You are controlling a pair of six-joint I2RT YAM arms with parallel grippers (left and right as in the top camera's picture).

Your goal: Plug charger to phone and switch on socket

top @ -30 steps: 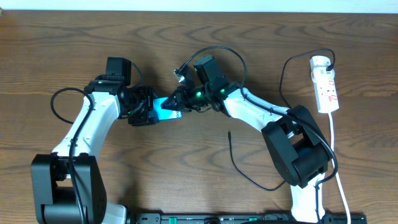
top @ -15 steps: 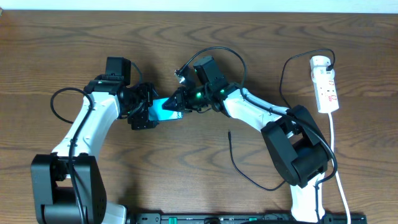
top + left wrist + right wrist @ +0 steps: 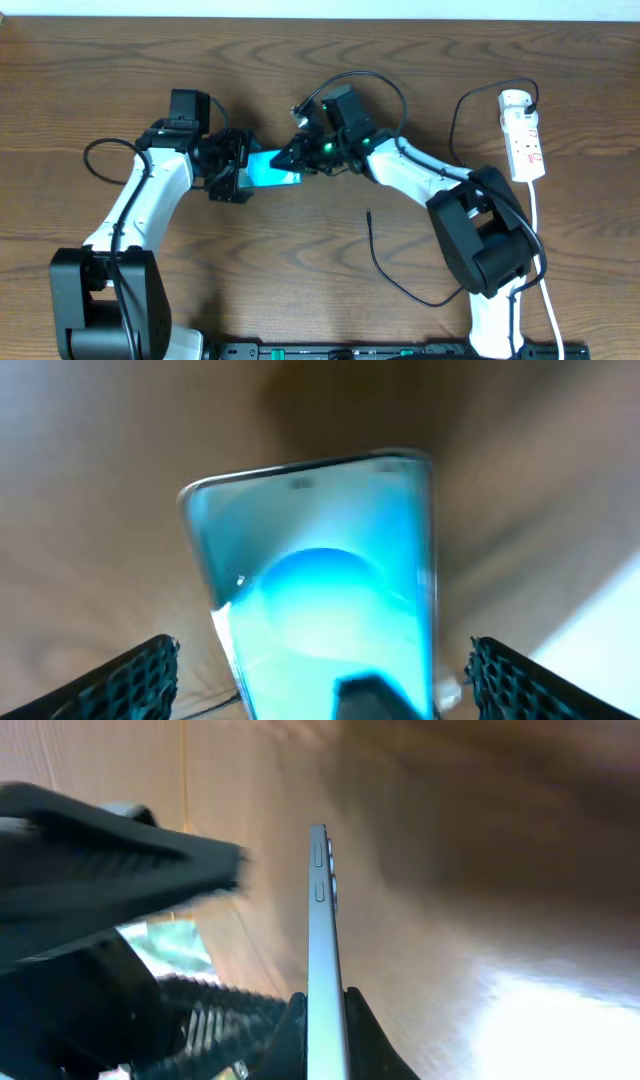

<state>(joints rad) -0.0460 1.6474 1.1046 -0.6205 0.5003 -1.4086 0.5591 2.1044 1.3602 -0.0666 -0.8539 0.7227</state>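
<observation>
The phone point(image 3: 270, 172), its cyan screen lit, is held off the table between the two arms. My right gripper point(image 3: 297, 160) is shut on one end of it. In the right wrist view the phone point(image 3: 320, 920) shows edge-on, pinched between the jaws point(image 3: 325, 1020). My left gripper point(image 3: 237, 172) is open, its fingers wide on either side of the phone's other end point(image 3: 320, 580) without touching it. The charger's plug tip point(image 3: 368, 213) lies loose on the table right of centre, and its thin black cable runs up to the white socket point(image 3: 524, 135) at the far right.
The charger cable point(image 3: 400, 287) loops across the table in front of the right arm's base point(image 3: 485, 240). The socket's white cord point(image 3: 542, 260) runs down the right edge. The left arm's base point(image 3: 100, 300) stands at the front left.
The right gripper and phone shifted slightly right and up. More of the cyan screen shows now. The left gripper stays at the phone's left end.
</observation>
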